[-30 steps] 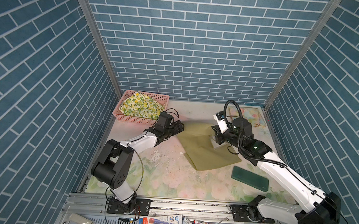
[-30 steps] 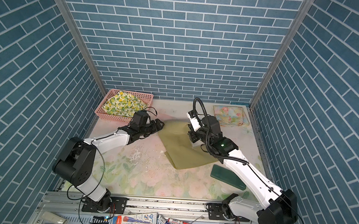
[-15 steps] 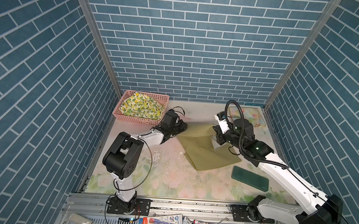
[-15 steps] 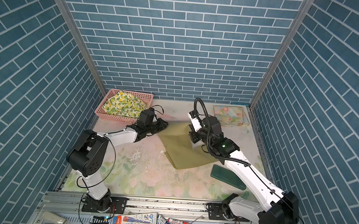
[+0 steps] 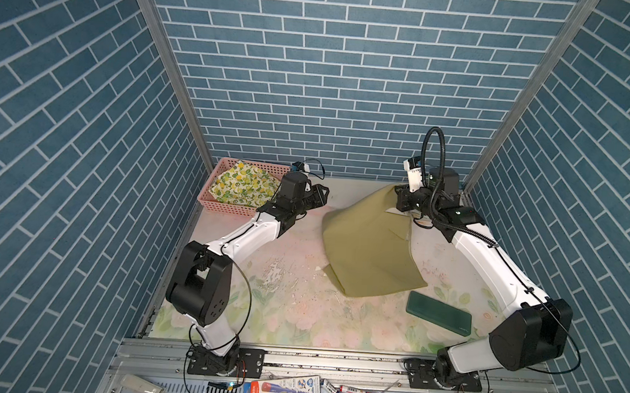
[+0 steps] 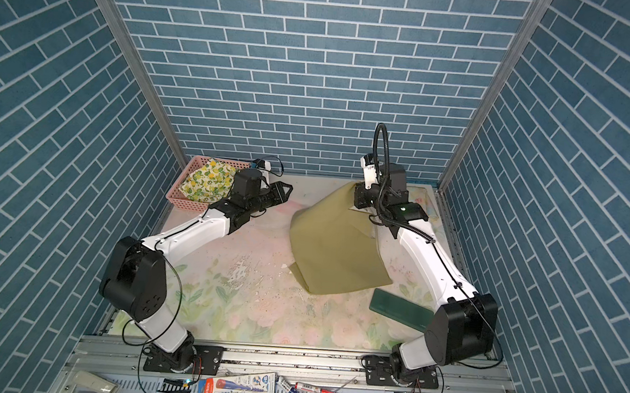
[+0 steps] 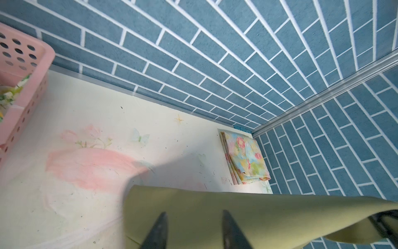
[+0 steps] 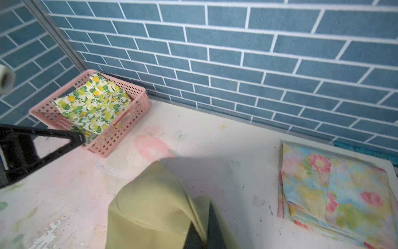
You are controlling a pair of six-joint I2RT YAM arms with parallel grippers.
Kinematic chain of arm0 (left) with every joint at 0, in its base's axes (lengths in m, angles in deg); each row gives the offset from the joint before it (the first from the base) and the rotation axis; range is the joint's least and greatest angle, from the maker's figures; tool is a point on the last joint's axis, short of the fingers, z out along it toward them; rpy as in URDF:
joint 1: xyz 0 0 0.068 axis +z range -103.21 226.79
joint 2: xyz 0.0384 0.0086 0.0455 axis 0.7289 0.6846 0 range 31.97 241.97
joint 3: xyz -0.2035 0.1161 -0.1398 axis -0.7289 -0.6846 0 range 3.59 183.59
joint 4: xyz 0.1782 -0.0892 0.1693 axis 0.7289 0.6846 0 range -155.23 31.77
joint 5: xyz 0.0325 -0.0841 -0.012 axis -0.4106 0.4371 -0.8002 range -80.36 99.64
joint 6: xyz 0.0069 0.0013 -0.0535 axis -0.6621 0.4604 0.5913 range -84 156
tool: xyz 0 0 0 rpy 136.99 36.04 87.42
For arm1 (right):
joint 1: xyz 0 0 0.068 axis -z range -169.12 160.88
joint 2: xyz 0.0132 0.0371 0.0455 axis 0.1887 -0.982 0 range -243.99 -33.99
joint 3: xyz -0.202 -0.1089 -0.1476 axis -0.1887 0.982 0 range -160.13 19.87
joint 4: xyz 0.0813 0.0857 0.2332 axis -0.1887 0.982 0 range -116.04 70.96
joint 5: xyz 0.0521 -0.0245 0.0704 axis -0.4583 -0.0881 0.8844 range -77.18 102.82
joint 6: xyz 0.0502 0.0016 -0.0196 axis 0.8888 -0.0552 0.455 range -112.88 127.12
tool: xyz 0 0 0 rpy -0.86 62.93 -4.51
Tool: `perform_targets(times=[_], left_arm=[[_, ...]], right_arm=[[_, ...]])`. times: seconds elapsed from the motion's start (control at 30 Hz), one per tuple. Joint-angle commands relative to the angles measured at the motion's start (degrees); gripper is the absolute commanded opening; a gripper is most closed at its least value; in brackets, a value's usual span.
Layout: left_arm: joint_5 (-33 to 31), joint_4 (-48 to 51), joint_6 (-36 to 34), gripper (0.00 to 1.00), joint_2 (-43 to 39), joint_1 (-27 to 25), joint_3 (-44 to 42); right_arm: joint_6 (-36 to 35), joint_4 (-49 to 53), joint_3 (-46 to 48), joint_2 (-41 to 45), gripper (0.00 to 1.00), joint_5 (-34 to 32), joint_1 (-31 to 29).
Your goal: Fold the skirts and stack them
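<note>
Olive skirt (image 5: 370, 247) corner pinched in right pincer (image 5: 400, 197) | left pincer (image 5: 321, 197) spread, apart from skirt

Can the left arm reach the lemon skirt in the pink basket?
Probably yes. The lemon skirt lies uncovered in the open-topped pink basket, right beside the left arm. The left end effector is open and empty, but points away toward the olive skirt, so it would need to turn back.
</note>
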Motion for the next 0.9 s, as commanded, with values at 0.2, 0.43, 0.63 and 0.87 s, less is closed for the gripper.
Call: perform_targets(times=[0.2, 0.43, 0.63, 0.87], left_arm=[[-0.94, 3.75, -3.87, 0.69, -1.06, -0.24, -10.25], [-3.64, 5.15, -4.67, 0.69, -1.64, -3.46, -17.74], [-5.88, 7.42, -4.66, 0.69, -2.99, -8.51, -19.51], [-6.55, 9.3, -2.6, 0.68, -2.34, -15.13, -20.72]], right_arm=[[4.04, 7.25, -13.18, -9.16, 0.0, -4.05, 2.84], [9.48, 11.11, -10.95, -11.22, 0.25, -18.34, 5.38], [9.88, 13.52, -7.27, -6.06, 0.8, -24.94, 5.7], [11.4, 12.93, 3.55, 3.01, 0.79, -23.89, 5.7]])
